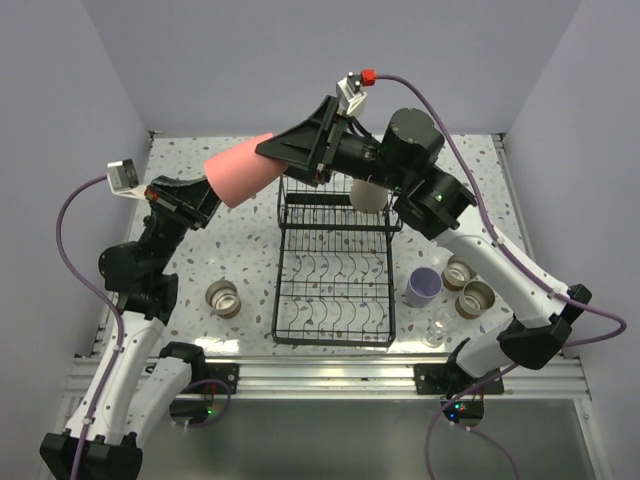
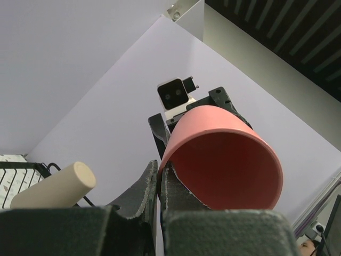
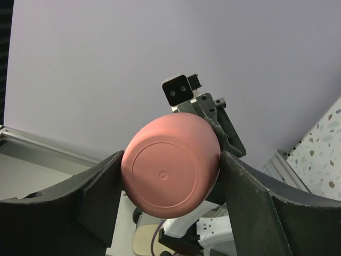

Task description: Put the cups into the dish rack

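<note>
Loaded so far, seemingly: only tall beige cup (image 1: 368, 194), in raised part of large black wire dish rack (image 1: 333, 340). Aloft near rack's far-left corner: smooth pink cup (image 1: 240, 176), rim pinched in clamped left pincer (image 2: 160, 178); right pincer (image 1: 268, 152) straddling its base, grip uncertain. Left on speckled tabletop (image 1: 250, 260): lavender cup (image 1: 422, 287), three short tan-brown cups (image 1: 222, 297), tiny clear glass (image 1: 435, 333).

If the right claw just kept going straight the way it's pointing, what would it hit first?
The pink cup: its base sits right between the fingers of the right gripper, so there is barely any room to advance. Behind the cup, the left gripper pinches its rim.
</note>
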Motion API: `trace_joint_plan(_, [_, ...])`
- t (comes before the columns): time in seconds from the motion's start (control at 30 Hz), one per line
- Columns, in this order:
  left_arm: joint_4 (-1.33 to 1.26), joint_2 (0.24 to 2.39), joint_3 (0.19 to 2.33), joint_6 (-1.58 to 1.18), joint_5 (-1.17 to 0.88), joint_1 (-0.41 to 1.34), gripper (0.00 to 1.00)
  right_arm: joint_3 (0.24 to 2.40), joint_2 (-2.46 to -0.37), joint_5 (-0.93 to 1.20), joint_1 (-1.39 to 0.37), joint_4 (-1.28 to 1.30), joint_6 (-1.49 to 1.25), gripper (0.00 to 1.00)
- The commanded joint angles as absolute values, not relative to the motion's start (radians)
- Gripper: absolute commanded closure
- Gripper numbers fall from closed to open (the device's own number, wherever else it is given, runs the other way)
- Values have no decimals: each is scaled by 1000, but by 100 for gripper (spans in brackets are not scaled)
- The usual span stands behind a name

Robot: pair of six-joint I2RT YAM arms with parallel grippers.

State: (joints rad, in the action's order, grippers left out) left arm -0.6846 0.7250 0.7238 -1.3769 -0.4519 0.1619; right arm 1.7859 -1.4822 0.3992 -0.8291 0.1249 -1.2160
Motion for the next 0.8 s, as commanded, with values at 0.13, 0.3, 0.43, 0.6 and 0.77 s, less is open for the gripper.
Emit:
trace_joint_plan(0.13, [-712,726,719,-1362,-436,163,100,1844,-1483,391,-867,80,-1203,49])
trace_joint_plan(0.3, [-600,709,738,-1326,-434,163,100,1870,-1483,374,-865,124,-1166,77])
trace_joint_plan(0.43, [-372,677,822,-1212,-419,163,80,1899,-1467,341,-864,225,-1111,100])
trace_joint_plan(0.6, [-50,643,916,-1036,-394,163,38,1896,-1416,284,-848,288,-1023,100])
trace_joint_plan(0.77, [243,589,989,-916,-290,163,15,1930,-1413,278,-818,386,-965,100])
